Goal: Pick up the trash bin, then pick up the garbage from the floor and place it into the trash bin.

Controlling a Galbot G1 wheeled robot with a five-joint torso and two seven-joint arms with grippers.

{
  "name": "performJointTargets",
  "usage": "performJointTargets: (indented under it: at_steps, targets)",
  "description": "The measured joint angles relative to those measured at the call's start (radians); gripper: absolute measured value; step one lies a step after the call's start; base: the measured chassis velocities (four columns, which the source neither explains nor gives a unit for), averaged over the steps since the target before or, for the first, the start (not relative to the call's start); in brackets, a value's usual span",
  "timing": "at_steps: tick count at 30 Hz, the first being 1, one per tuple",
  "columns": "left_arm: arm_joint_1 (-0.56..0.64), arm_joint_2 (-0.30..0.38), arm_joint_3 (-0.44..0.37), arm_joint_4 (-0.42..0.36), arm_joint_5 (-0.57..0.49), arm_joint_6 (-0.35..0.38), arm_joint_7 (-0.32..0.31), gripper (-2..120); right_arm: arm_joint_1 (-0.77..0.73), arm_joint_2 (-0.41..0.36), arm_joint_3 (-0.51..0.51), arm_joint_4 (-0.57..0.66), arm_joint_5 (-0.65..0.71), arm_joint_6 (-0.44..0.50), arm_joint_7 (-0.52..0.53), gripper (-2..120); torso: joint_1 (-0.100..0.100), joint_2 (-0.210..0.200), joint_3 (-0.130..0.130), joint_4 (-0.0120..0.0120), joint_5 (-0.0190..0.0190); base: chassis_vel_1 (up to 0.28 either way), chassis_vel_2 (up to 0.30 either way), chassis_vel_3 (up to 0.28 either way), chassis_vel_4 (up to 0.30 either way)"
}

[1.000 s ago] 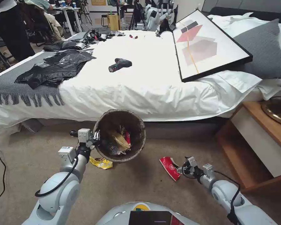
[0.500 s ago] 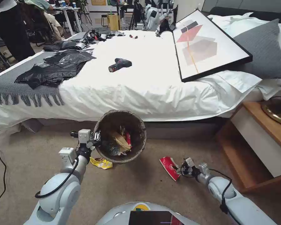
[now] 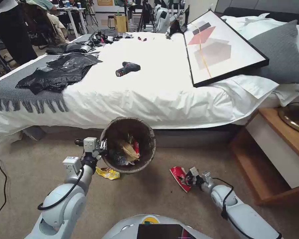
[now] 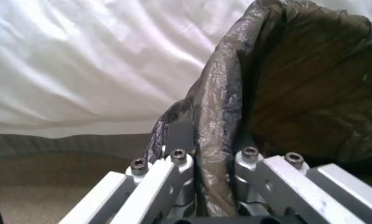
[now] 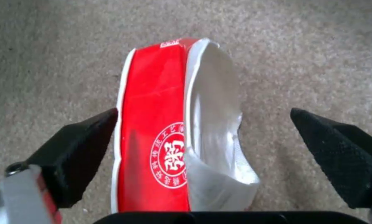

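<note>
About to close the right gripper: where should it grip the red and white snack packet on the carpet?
Across the red snack packet at its middle, from above: it lies flat between the open right gripper, so the pads meet its side edges.

Mock bedroom in a lab: bed (image 3: 162,83), tripods (image 3: 144,13) behind.

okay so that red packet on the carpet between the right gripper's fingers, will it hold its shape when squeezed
The torn-open red and white snack packet looks like thin film, so it will probably crumple. Its glossy surface may slip against the open right gripper. It seems empty, so likely very light.
</note>
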Motion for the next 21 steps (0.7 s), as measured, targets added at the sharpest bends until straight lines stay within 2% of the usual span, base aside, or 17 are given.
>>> performJointTargets:
  at_steps: [1,3,5,8,10,12,15,16,19,21]
  targets:
    - [0.0,0.0,0.0,0.0,0.0,0.0,0.0,7,0.0,0.0,0.0,0.0,0.0,0.0,0.0,96,0.0,0.0,0.0,0.0,0.0,0.0,0.0,0.0,0.0]
    - [-0.002,0.0,0.0,0.002,-0.001,0.0,0.0,7,0.002,0.004,0.0,-0.005,-0.001,0.0,0.004,90,0.0,0.0,0.0,0.0001,0.0001,0.0,0.0,0.0,0.0]
    - [-0.005,0.0,0.0,0.006,-0.001,-0.006,0.0,7,0.001,0.005,0.0,-0.009,-0.001,0.0,0.006,79,0.0,0.0,0.0,0.0,0.0,0.0,0.0,0.0,0.0]
    - [-0.006,0.0,0.0,0.01,-0.001,-0.013,0.0,7,0.0,0.006,0.003,-0.01,0.001,-0.003,0.007,72,0.0,0.0,0.0,0.0,0.0,0.0,0.0,0.0,0.0]
    - [-0.008,0.0,-0.001,0.012,-0.002,-0.015,0.0,7,-0.003,0.008,0.009,-0.01,0.005,-0.012,0.012,61,0.0,0.0,0.0,0.0,0.0001,0.0,0.0,0.0,0.0]
    - [-0.009,0.0,-0.001,0.012,-0.003,-0.015,0.0,7,-0.004,0.009,0.01,-0.01,0.006,-0.013,0.012,59,0.0,0.0,0.0,0.0,0.0,0.0,0.0,0.0,0.0]
    - [-0.013,0.0,0.001,0.014,-0.003,-0.015,0.0,7,-0.005,0.01,0.012,-0.009,0.007,-0.014,0.014,42,0.0,0.0,0.0,0.0001,0.0001,0.0,0.0,0.0,0.0]
    - [-0.013,0.0,0.001,0.014,-0.003,-0.015,0.0,7,-0.005,0.01,0.012,-0.009,0.007,-0.014,0.014,42,0.0,0.0,0.0,0.0001,0.0001,0.0,0.0,0.0,0.0]
    - [-0.013,0.0,0.001,0.015,-0.004,-0.015,0.0,7,-0.004,0.01,0.012,-0.008,0.008,-0.014,0.016,30,0.0,0.0,0.0,0.0001,0.0001,0.0,0.0,0.0,0.0]
    - [-0.013,0.0,0.001,0.015,-0.004,-0.015,0.0,7,-0.003,0.01,0.012,-0.008,0.008,-0.014,0.017,26,0.0,0.0,0.0,0.0,0.0,0.0,0.0,0.0,0.0]
